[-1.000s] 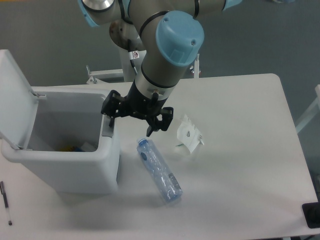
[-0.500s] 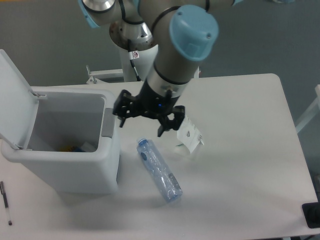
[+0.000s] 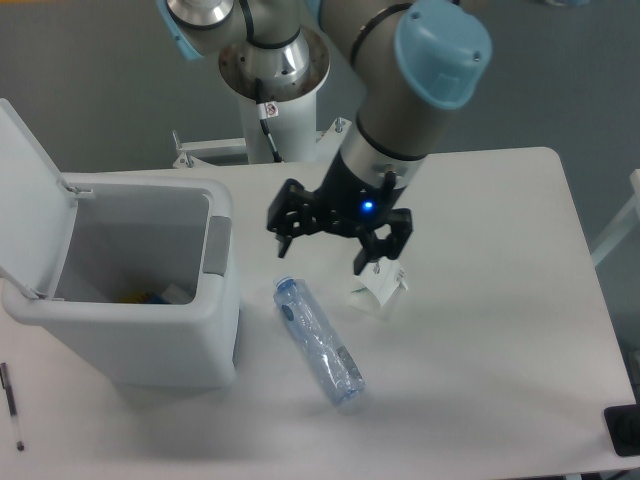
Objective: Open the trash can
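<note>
The trash can (image 3: 150, 350) is a large white bin at the left of the table. Its lid (image 3: 28, 190) stands swung up on the left side and the inside is exposed, with small items at the bottom. A grey push tab (image 3: 216, 244) sits on its right rim. My gripper (image 3: 322, 258) hangs above the table to the right of the bin, clear of it. The fingers (image 3: 284, 241) are spread wide with nothing between them, so it is open.
A clear plastic bottle (image 3: 318, 340) lies on the table just right of the bin. A small white packet (image 3: 381, 286) lies under the gripper's right side. A pen (image 3: 11, 403) rests near the front left edge. A dark object (image 3: 624, 430) sits at the front right corner.
The arm has swung right, carrying the open gripper away from the bin's grey tab to above the table near the white packet. The lid has stayed up.
</note>
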